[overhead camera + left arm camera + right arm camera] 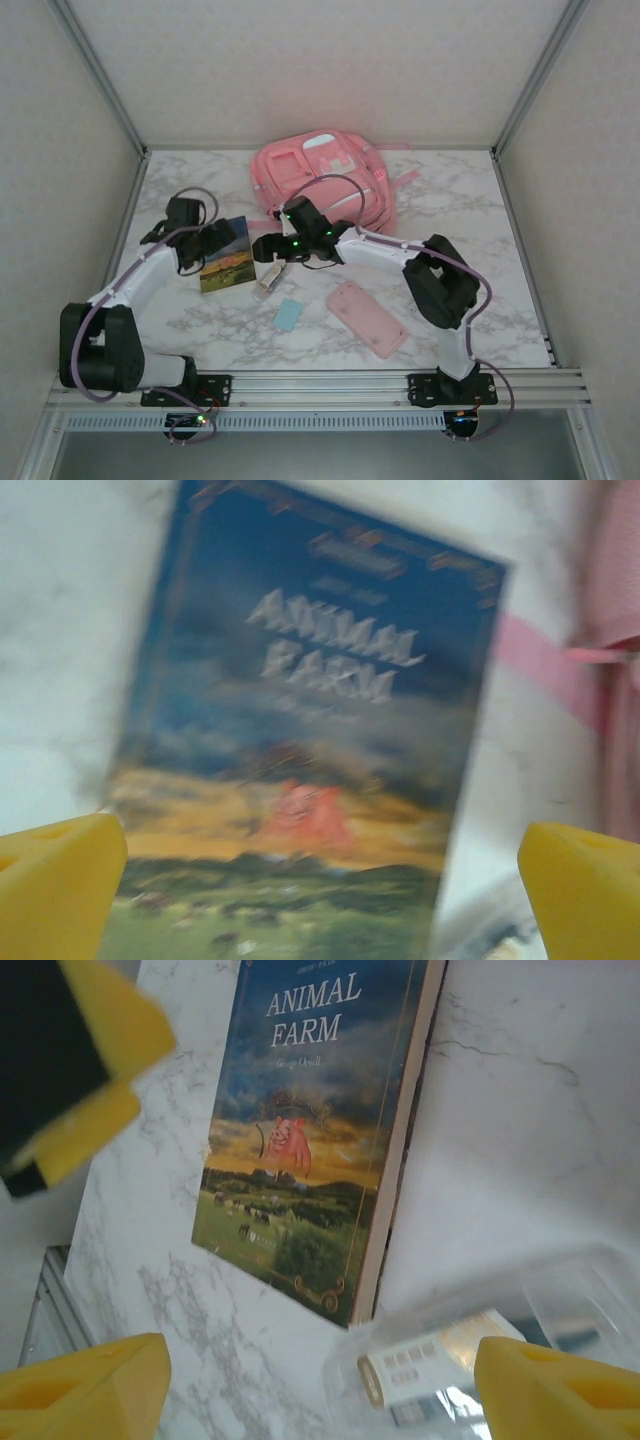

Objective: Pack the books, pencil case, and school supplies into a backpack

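The left gripper (320, 900), yellow fingers (60, 885) spread wide and empty, hangs over the book (310, 730) lying flat on the table (480, 200) near the backpack (325, 175), while the right gripper (320, 1385), likewise open, hovers above a small clear box (440, 1355), so pickup seems in hand and next calls for catching the book's thin edge.

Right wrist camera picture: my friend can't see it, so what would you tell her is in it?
A book called Animal Farm, with a pink pig under a blue sky, lies on a white marble table. A small clear plastic box sits by its lower corner, and the right gripper, open, shows a yellow fingertip in each bottom corner.
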